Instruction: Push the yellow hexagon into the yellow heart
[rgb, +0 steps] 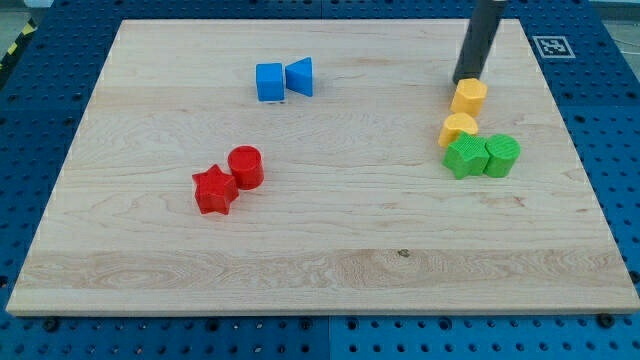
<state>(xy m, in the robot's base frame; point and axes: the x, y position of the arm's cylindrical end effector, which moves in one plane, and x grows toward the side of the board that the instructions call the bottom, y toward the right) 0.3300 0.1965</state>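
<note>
The yellow hexagon sits at the view's right, just above the yellow heart, with a narrow gap between them. The heart touches the green star below it. My tip is at the hexagon's top edge, just above it, touching or nearly touching. The dark rod rises from there out of the view's top.
A green cylinder touches the green star's right side. A blue cube and a blue triangular block sit at the top centre-left. A red star and a red cylinder sit at the left centre.
</note>
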